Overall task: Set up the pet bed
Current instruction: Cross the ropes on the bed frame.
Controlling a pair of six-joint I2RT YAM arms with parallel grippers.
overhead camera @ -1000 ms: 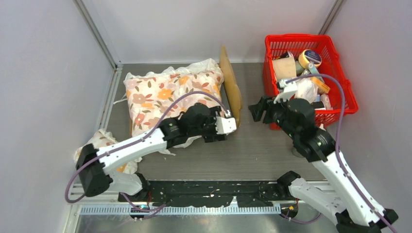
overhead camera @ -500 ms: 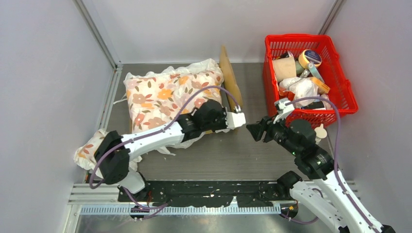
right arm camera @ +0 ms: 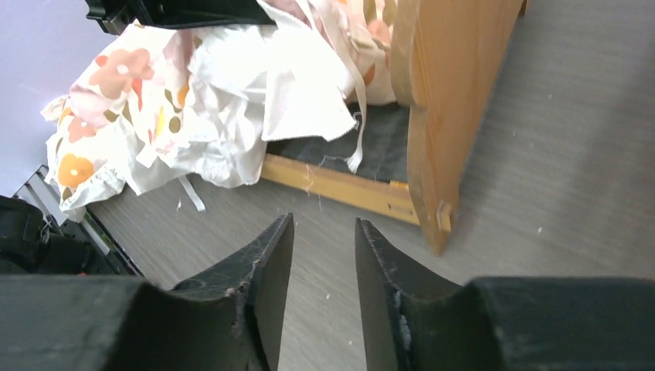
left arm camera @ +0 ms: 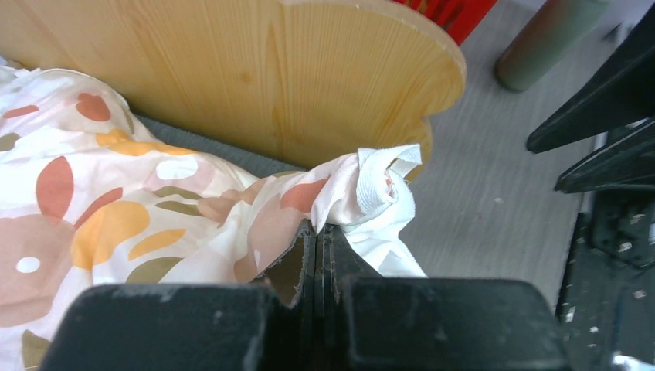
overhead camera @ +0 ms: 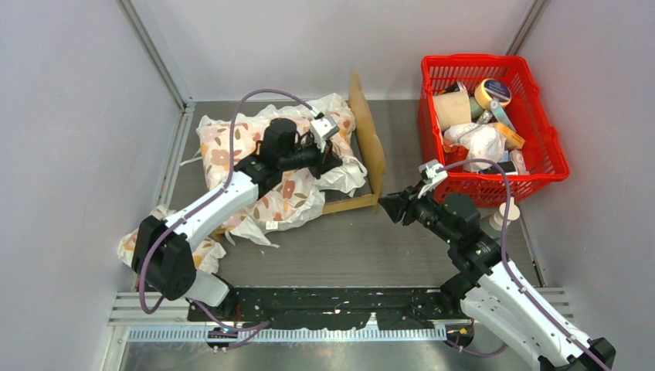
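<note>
The pet bed's scalloped light-wood headboard (overhead camera: 366,135) stands upright, with the low side rail (overhead camera: 351,204) in front of it. A white floral cushion (overhead camera: 266,166) lies crumpled over the bed and hides most of the dark grey surface (right arm camera: 380,148). My left gripper (overhead camera: 332,161) is over the cushion near the headboard (left arm camera: 270,85), shut on a bunched white corner of the cushion fabric (left arm camera: 371,189). My right gripper (overhead camera: 384,204) hovers open and empty over the table just right of the bed's front corner (right arm camera: 432,220); in its wrist view the gripper (right arm camera: 324,232) points at the rail (right arm camera: 340,188).
A red basket (overhead camera: 552,147) full of several items stands at the back right, close behind the right arm. A small pale object (overhead camera: 506,210) sits on the table beside the basket. Another floral bundle (overhead camera: 154,230) lies at the near left by the left arm.
The left gripper shut, then swung from the bed's front right corner back over the cushion, holding its corner. The right arm drew toward the near side and its jaws narrowed.
</note>
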